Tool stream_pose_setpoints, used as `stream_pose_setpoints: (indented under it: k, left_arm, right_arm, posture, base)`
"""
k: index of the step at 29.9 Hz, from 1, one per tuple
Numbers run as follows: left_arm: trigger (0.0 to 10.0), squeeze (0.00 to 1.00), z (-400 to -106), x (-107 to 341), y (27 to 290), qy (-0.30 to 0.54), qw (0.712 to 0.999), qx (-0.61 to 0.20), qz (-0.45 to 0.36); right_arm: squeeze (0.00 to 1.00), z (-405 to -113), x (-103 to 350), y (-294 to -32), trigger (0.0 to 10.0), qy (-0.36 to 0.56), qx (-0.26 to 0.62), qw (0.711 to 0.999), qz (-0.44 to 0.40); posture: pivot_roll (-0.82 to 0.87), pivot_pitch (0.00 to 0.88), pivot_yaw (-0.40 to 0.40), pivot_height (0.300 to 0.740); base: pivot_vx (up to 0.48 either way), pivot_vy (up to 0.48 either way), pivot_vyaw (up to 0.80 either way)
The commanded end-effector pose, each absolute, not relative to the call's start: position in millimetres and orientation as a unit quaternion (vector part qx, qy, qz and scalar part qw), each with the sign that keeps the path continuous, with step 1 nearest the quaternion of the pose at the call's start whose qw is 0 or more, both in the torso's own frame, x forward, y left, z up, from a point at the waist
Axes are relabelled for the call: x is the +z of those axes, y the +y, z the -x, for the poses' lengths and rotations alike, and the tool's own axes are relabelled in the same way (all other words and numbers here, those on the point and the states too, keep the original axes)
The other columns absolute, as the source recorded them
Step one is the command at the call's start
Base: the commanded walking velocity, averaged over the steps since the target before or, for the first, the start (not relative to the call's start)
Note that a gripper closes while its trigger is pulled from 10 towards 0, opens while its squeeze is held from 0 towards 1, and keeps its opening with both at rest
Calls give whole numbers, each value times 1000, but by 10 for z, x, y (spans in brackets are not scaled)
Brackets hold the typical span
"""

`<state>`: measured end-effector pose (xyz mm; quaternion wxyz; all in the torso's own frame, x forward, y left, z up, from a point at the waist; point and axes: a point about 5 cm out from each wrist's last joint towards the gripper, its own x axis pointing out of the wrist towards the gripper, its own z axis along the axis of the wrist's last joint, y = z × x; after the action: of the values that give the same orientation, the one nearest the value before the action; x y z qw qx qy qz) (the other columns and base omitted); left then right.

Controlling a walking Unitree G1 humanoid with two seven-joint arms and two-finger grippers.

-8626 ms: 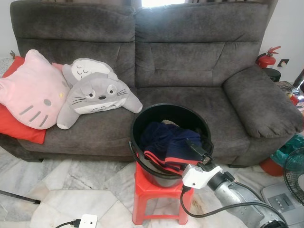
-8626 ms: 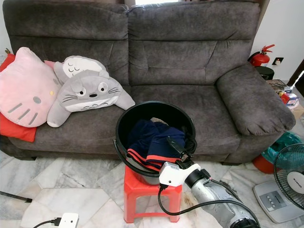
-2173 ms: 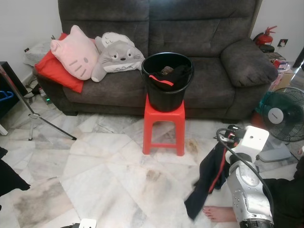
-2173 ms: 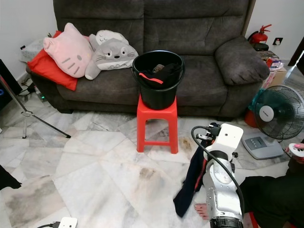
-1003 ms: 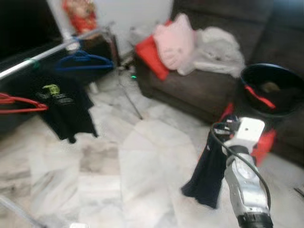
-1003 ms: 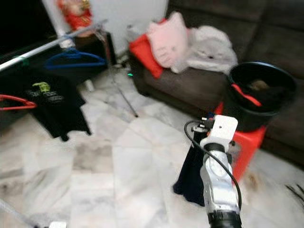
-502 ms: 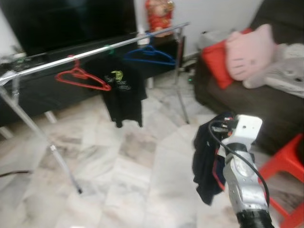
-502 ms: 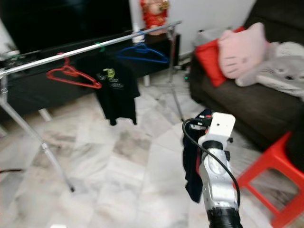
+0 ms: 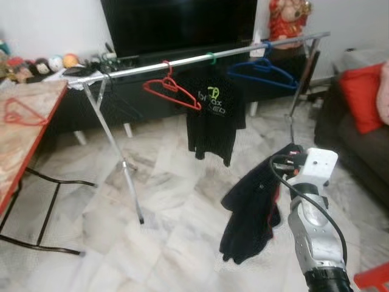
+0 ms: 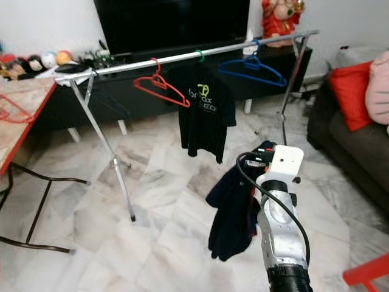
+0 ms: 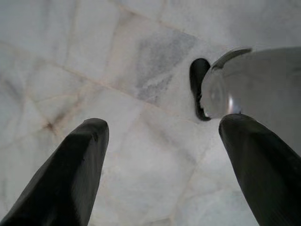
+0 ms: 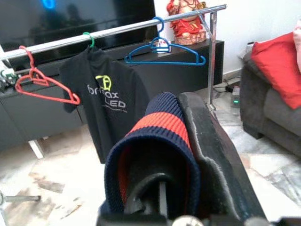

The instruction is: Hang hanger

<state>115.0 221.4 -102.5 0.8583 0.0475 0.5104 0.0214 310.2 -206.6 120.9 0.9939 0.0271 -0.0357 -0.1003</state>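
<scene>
My right gripper (image 9: 287,158) is raised in front of me, shut on a dark navy garment (image 9: 252,207) with a red stripe (image 12: 157,125), which hangs down from its fingers. Beyond it stands a silver clothes rack (image 9: 200,58). On its rail hang an empty red hanger (image 9: 172,91), a black T-shirt (image 9: 211,118) on a green hanger, and an empty blue hanger (image 9: 262,72). Another red hanger (image 9: 21,112) lies on the table at left. My left gripper (image 11: 164,125) hangs open over the marble floor, holding nothing.
A wood-topped folding table (image 9: 36,97) with black legs (image 9: 48,207) stands at left. A black TV and low cabinet (image 9: 182,24) sit behind the rack. The sofa with a red cushion (image 9: 361,97) is at right, and a red stool corner (image 9: 374,280) at bottom right.
The camera has swung further left: the rack now spans the middle, the table has come into view, and the sofa has slid to the right edge. The garment stays in my right gripper.
</scene>
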Motion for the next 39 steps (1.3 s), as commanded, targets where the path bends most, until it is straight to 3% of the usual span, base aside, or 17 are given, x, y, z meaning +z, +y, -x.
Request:
stream_pose_setpoints:
  k: [1,39]
  left_arm:
    - [10000,0,-1137,-1020,2257,513,856,25,-54]
    - [10000,0,-1082,-1050,2177,517,854,13,-53]
  right_arm:
    - [0,-3142,1258,-1980,10000,-43,-86,995,-35]
    - [0,-3173,1353,-1910,10000,-57,-59,996,-21]
  posture:
    - [-64,0,25,740]
    - [-70,0,19,740]
  base:
    - [0,0,0]
    - [0,-121,0]
